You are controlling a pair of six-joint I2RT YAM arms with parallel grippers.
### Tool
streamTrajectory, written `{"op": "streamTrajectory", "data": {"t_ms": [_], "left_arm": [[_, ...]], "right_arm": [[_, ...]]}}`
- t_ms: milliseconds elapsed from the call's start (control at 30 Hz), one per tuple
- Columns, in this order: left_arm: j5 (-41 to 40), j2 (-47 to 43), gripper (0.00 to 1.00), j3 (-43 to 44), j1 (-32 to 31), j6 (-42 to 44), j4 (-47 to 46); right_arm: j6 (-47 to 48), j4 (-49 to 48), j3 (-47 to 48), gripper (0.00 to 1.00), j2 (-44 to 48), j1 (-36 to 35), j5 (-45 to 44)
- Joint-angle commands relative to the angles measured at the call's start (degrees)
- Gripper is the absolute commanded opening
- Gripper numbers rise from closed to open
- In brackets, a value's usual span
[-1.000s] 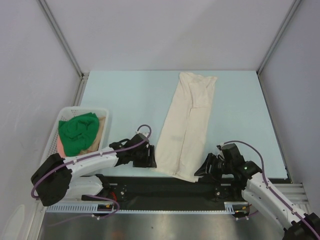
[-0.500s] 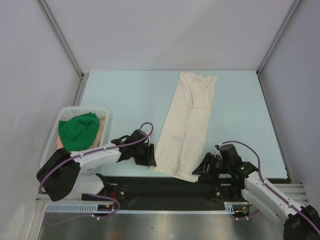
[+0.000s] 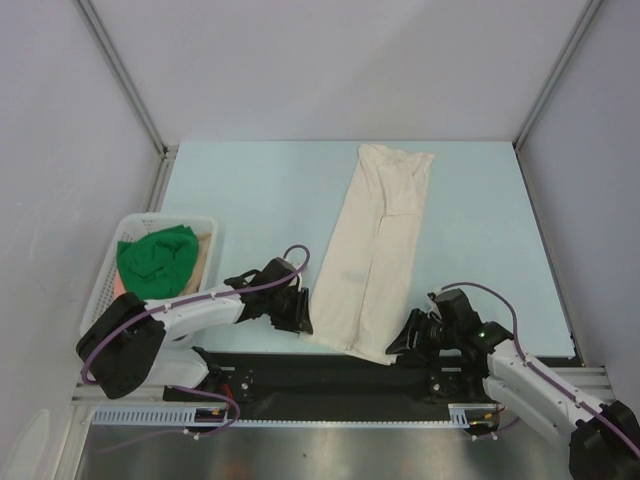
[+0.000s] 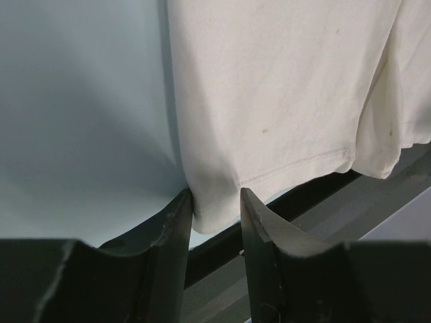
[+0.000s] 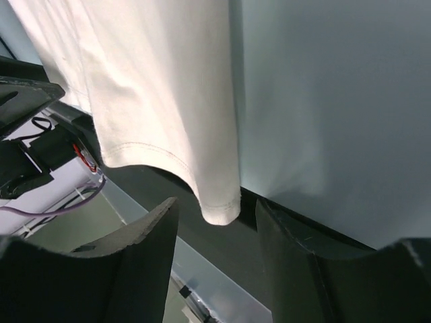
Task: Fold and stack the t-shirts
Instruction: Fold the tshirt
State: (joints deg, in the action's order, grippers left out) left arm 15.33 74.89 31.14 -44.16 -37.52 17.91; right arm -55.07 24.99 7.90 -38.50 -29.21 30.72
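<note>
The cream t-shirt (image 3: 372, 245), folded into a long narrow strip, lies on the pale blue bench (image 3: 240, 200). It runs from the far middle to the near edge, its hem just overhanging the black rail (image 3: 300, 372). The step in hand looks like taking the two hem corners to fold the strip in half, away from the arms. The left fingers (image 4: 172, 229) stand parted astride the left corner, not yet clenched. The right fingers (image 5: 151, 235) gape wider around the right corner. Each pair should reach deep enough to catch every layer. Both should close together and lift evenly so the strip does not skew. The rail under the hem may block a lower finger. Well apart at the left, the white lattice basket (image 3: 165, 219) holds a green t-shirt (image 3: 158, 262) and a sliver of pink cloth (image 3: 120, 292), out of the way.
</note>
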Motion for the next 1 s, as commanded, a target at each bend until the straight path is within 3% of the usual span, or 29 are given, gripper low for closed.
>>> {"op": "streamTrajectory", "data": {"t_ms": [0,200,333,600,967], "left_arm": [[0.66,-0.45,0.4,-0.73,0.3,0.87,0.46],[0.58,0.08,0.36,-0.81,0.3,0.78,0.11],[1.36,1.04,0.33,-0.81,0.39,0.69,-0.77],[1.63,1.31,0.31,-0.37,0.3,0.69,-0.69],[1.45,1.66,0.25,-0.64,0.3,0.87,-0.69]], "right_arm": [[0.68,8.59,-1.29,0.56,1.06,-0.58,-1.81],[-6.27,-1.08,-5.7,0.54,3.35,-1.2,0.39],[-6.02,-3.89,-7.81,0.53,0.63,-1.55,0.39],[-2.41,1.98,-6.05,0.53,-1.4,-1.81,-1.45],[-2.68,-6.71,-9.22,0.54,-7.02,-1.9,-1.01]]}}
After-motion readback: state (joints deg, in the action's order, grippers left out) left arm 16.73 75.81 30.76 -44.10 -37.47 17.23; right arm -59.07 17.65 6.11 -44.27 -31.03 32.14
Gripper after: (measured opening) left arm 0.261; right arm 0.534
